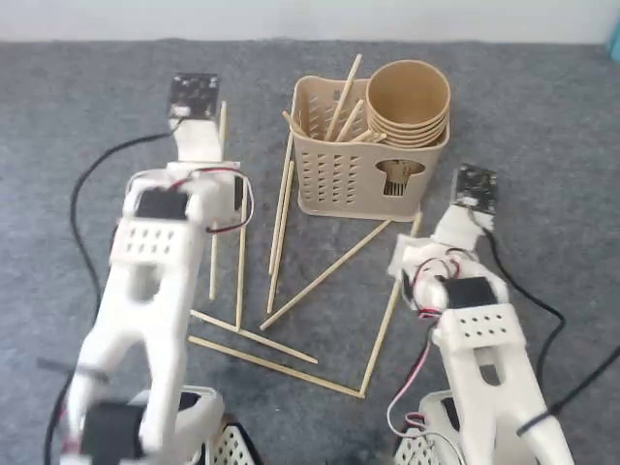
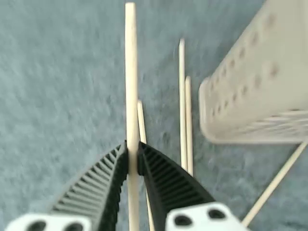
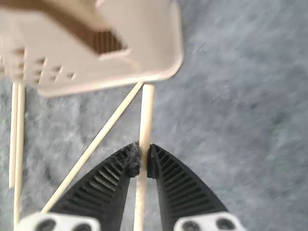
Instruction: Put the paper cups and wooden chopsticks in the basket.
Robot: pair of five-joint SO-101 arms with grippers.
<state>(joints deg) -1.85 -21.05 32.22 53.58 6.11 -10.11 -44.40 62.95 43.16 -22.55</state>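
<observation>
The beige slotted basket (image 1: 339, 184) stands at the back centre, holding a stack of paper cups (image 1: 409, 97) and several wooden chopsticks (image 1: 341, 97). Seen from the left wrist, my left gripper (image 2: 132, 147) is shut on a chopstick (image 2: 130, 72) that runs ahead over the carpet, left of the basket (image 2: 260, 82). From above, that stick (image 1: 223, 121) pokes out beside the left arm. My right gripper (image 3: 143, 150) is shut on another chopstick (image 3: 146, 115) whose end lies near the basket's corner (image 3: 144, 53). This stick (image 1: 387, 320) slants down toward the table's front.
Several loose chopsticks lie on the grey carpet between the arms: two lean at the basket's left side (image 1: 283, 208), one runs diagonally below the basket (image 1: 325, 274), and two cross near the front (image 1: 262, 358). Cables trail beside both arms.
</observation>
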